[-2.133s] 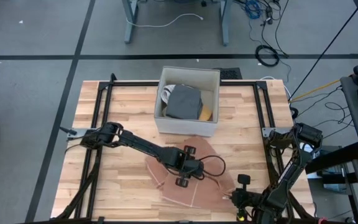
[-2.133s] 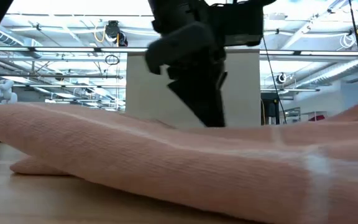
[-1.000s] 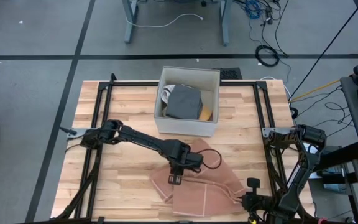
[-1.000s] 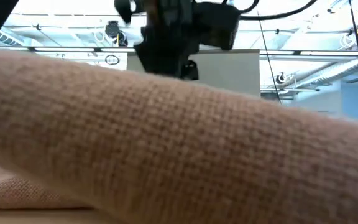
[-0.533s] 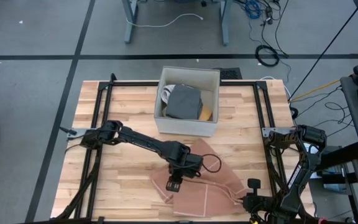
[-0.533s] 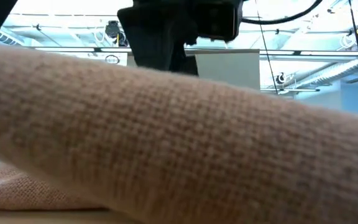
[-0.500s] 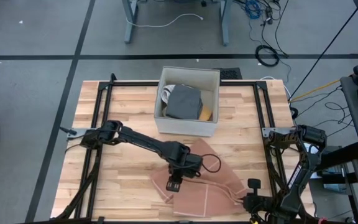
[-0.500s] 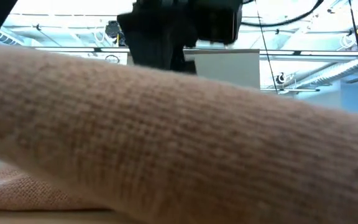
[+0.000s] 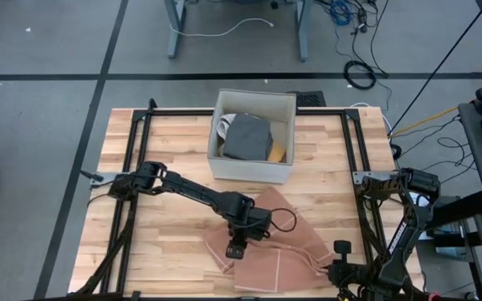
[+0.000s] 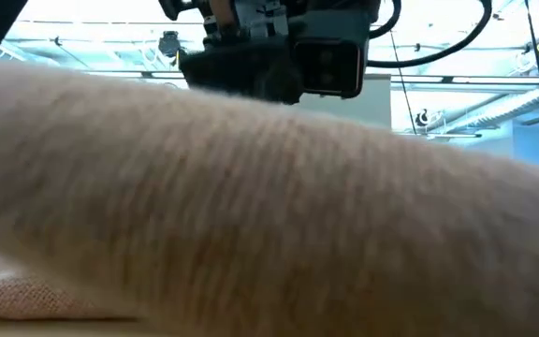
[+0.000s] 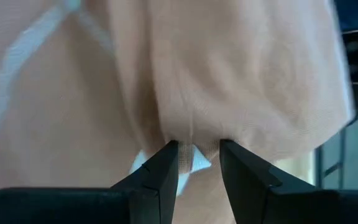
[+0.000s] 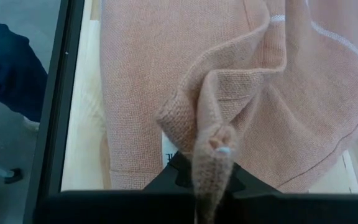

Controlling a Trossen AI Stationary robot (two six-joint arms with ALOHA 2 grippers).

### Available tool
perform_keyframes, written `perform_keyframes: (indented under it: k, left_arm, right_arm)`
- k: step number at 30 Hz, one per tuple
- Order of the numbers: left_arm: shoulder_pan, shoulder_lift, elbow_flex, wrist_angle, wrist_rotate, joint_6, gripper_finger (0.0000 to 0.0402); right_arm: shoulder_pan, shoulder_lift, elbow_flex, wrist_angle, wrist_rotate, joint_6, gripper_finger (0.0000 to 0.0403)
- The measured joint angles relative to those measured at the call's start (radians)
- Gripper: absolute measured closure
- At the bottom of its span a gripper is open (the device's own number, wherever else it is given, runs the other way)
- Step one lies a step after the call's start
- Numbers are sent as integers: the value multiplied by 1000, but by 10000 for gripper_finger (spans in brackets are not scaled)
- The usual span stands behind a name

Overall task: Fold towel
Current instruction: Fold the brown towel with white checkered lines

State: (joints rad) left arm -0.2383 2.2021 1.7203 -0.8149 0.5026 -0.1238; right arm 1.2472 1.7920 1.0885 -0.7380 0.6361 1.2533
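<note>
The pink towel (image 9: 279, 247) lies crumpled on the wooden table's near middle. In the low view it fills most of the picture as a raised ridge (image 10: 251, 206), with a lower part on the tabletop (image 10: 26, 295). My left gripper (image 9: 235, 249) is over the towel's left part, slanting down, part open around a bunch of it (image 11: 196, 163). At the near right corner of the towel my right gripper (image 9: 329, 269) is shut on a bunched edge (image 12: 205, 180). My left gripper has a gathered fold of the towel (image 11: 194, 140) between its two parted fingers, beside a small white label (image 11: 199, 158). The fingers slant down from the table's far left. The cloth spreads away from the fingertips in soft creases. My right gripper pinches a bunched, folded-over bit of the towel's edge (image 12: 213, 152) between its two fingers. It slants down from the table's near right. The cloth stands up as a small peak at the fingertips, and the rest runs slack onto the table.
A white box (image 9: 253, 138) holding grey cloth stands at the far middle of the table. Black frame rails (image 9: 132, 184) run along both sides, one close to the right gripper (image 12: 51, 93). Bare wood lies to the left of the towel (image 9: 166, 242).
My left gripper has moved level over the towel and turned, closing on the fold. The towel's raised ridge stays up. My right gripper has moved a little to the right.
</note>
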Motion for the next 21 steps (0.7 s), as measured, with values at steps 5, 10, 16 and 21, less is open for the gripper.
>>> perform_keyframes:
  k: [5,10,16,21]
  left_arm:
    - [19,0,0,-18,-44,33,280]
    - [29,0,0,2,-6,72,280]
    - [45,0,0,31,78,107,280]
    - [47,0,0,25,167,89,280]
  right_arm:
    - [-1,0,0,0,0,0,403]
    - [-1,0,0,0,0,7,403]
    - [-1,0,0,0,-1,17,403]
    - [-1,0,0,0,-3,18,403]
